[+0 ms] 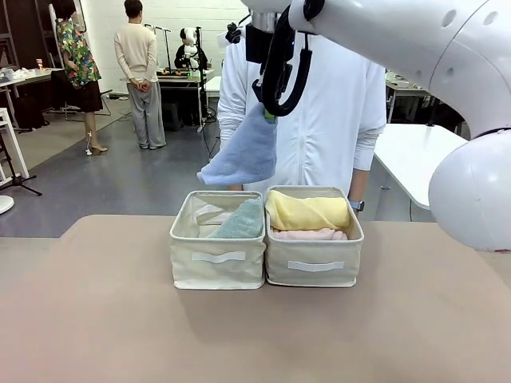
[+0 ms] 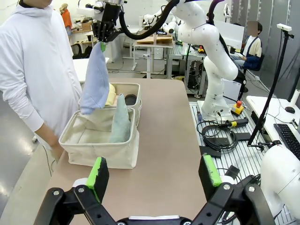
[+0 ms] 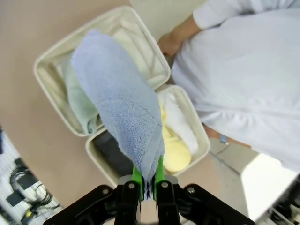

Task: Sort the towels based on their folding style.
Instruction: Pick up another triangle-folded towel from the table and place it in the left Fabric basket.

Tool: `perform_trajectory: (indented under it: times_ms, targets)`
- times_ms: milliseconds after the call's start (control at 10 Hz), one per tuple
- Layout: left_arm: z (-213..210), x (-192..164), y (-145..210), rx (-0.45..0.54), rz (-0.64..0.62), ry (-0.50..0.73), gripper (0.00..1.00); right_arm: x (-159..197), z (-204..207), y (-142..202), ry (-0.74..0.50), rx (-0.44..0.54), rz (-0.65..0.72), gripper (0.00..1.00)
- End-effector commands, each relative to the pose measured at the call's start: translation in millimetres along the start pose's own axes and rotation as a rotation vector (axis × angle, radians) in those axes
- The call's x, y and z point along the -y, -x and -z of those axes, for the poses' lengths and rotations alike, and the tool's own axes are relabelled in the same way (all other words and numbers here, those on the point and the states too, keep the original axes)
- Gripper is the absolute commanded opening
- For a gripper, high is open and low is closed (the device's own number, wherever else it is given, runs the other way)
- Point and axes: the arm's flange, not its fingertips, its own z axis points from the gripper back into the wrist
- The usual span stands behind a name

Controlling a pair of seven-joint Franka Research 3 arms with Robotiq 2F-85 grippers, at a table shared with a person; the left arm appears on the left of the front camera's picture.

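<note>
1. Top centre of the front view: the right gripper [image 1: 270, 116] is up high, fingers clamped tight on the narrow tip of the light-blue cone towel [image 1: 241, 155], which dangles wide end down.
2. That towel hangs in the air above the left bin [image 1: 217, 267], clear of its rim, in front of the person in white [image 1: 319, 120] standing at the far edge of the table [image 1: 255, 335].
3. Down the right wrist view, the green pads [image 3: 137, 178] pinch the towel's point at bottom centre, and the blue terry spreads up towards the upper left of the frame.
4. Inside the left bin, the sage-green cone towel [image 1: 239, 221] leans against the wall shared with its neighbour.
5. The right bin [image 1: 313, 271] touches the left one side by side; the yellow roll [image 1: 307, 212] sits on top, the pink roll [image 1: 307, 234] just under it.
6. The right wrist view adds the white roll [image 3: 180, 123] beside the yellow one and the dark grey roll [image 3: 115, 152] in the same bin.
7. Bottom of the left wrist view: the left gripper [image 2: 154, 176] has its fingers spread wide apart, nothing between them, well back from the bins.
</note>
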Motion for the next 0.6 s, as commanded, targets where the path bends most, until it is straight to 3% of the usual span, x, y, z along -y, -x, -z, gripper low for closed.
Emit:
perform_trajectory:
  times_ms: [0,500]
  targets:
    - [-0.4,2.6,-0.2,0.014,0.020,-0.006,1.00,-3.2,13.3,-4.3,-0.029,0.063,-0.021,0.11]
    - [-0.4,2.6,-0.2,0.014,0.020,-0.006,1.00,-2.9,50.1,-21.6,-0.100,0.050,-0.045,0.11]
